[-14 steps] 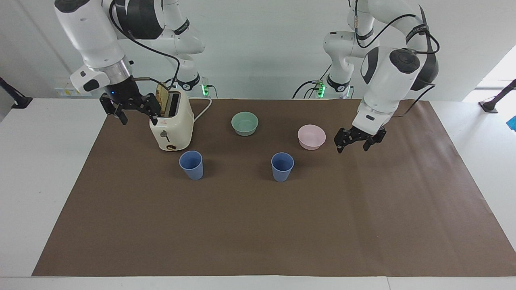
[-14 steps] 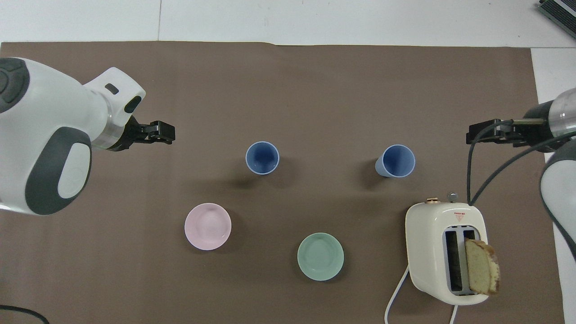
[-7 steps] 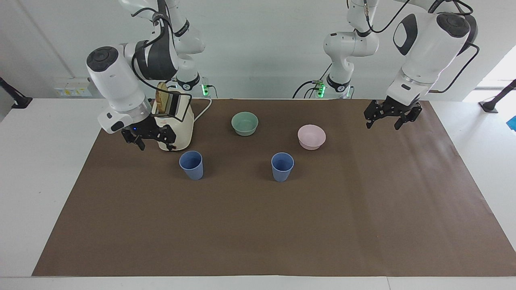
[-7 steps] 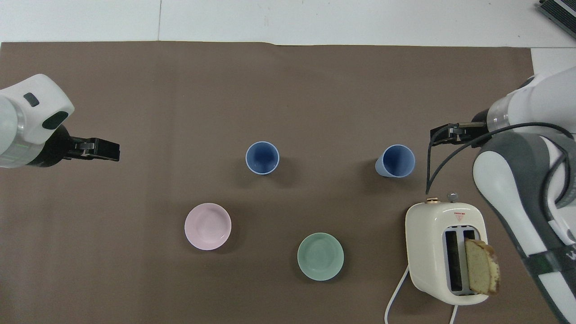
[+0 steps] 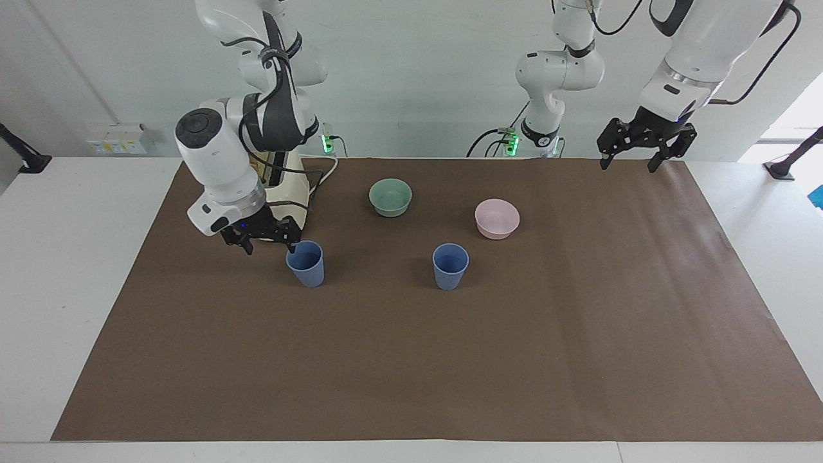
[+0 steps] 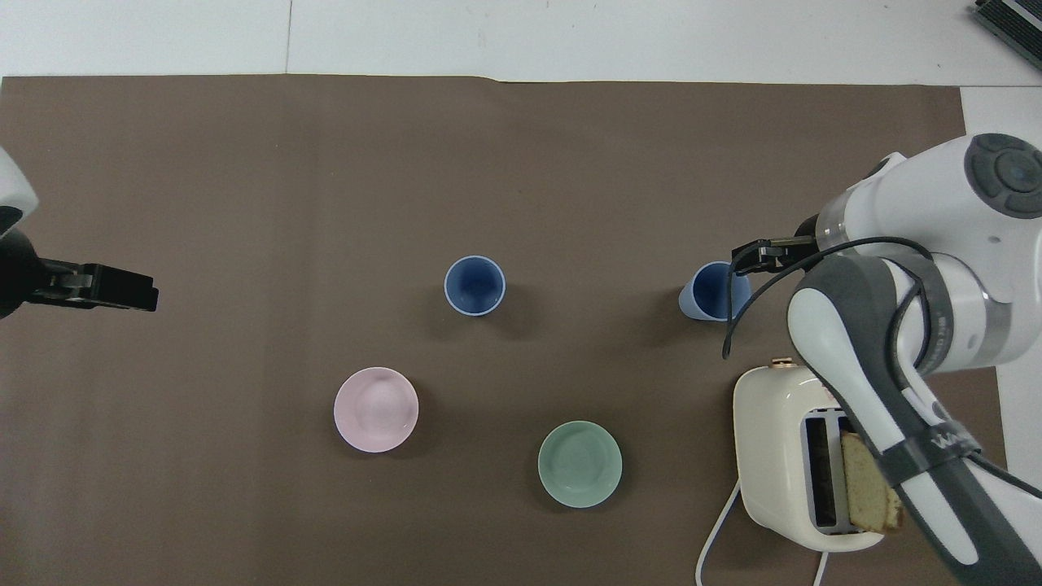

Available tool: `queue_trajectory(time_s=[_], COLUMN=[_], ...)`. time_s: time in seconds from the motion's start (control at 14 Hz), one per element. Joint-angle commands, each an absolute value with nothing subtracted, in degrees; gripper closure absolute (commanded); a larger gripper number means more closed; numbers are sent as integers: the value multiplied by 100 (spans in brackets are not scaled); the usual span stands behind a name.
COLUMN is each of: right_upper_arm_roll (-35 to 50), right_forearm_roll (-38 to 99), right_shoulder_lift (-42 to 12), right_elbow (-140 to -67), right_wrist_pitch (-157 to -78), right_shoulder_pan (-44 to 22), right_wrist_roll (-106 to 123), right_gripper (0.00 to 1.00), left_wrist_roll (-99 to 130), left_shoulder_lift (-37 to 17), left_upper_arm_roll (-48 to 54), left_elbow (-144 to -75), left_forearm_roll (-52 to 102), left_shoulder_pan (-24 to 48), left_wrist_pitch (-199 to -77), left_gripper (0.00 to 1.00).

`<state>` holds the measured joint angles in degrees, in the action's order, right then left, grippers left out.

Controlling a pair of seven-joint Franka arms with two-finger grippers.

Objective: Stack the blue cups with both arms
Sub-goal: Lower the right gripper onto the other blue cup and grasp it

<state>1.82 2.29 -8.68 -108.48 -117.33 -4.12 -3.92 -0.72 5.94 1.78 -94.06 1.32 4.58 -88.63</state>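
Two identical blue cups, matte, tapered toward the base and without handles, stand upright and well apart on a brown paper sheet (image 5: 411,360) that covers the white table (image 5: 64,257). Landmark: the cream toaster (image 6: 781,456), a rounded glossy body with two top slots, a slice of bread (image 6: 873,482) in one of them and a white cord at its base. The first blue cup (image 5: 305,263) stands just farther from the robots than the toaster. The second blue cup (image 5: 450,265) stands toward the left arm's end of the table from the toaster, level with the first. A mint-green bowl (image 5: 390,197) sits beside the toaster; a pink bowl (image 5: 497,218) lies farther along toward the left arm's end. Both are smooth and round.

The right tool (image 5: 265,236) hangs over the first cup's rim on the toaster's side, fingers apart and empty; whether a fingertip touches the rim cannot be told. The left tool (image 5: 644,143) is raised over the sheet's edge at the left arm's end, well away from the toaster, fingers spread and empty.

The sheet lies flat with straight edges. The broad stretch farther from the robots than the cups is bare.
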Motion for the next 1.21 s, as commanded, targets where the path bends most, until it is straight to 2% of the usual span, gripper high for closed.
queue_trajectory(time_s=[0.0, 0.29, 0.57, 0.86, 0.93, 1.14], right_upper_arm_roll=[193, 193, 185, 185, 193, 185], right_forearm_roll=[360, 360, 352, 352, 352, 352], right_shoulder_lift=[-809, -879, -923, -1099, -1107, -1099], right_elbow=[-11021, -11223, -11443, -11452, -11452, -11452], right_wrist_pitch=[-11883, -12102, -12172, -12472, -12472, -12472], right_shoulder_pan=[-431, -422, -352, -396, -396, -396], right_wrist_roll=[-281, -202, 114, 114, 123, 123], right_gripper=[0, 0, 0, 0, 9, 61], left_wrist_roll=[-185, -149, -167, -97, -97, -140], left_shoulder_lift=[615, 642, 589, 615, 615, 633], left_upper_arm_roll=[220, 220, 193, 193, 185, 193], left_elbow=[-9272, -9273, -8737, -8780, -8789, -8833], left_forearm_roll=[9, 62, 70, 105, 105, 105], left_shoulder_pan=[404, 396, 396, 387, 387, 360], left_wrist_pitch=[-8666, -8684, -8113, -8191, -8183, -8183], left_gripper=[0, 0, 0, 0, 0, 0])
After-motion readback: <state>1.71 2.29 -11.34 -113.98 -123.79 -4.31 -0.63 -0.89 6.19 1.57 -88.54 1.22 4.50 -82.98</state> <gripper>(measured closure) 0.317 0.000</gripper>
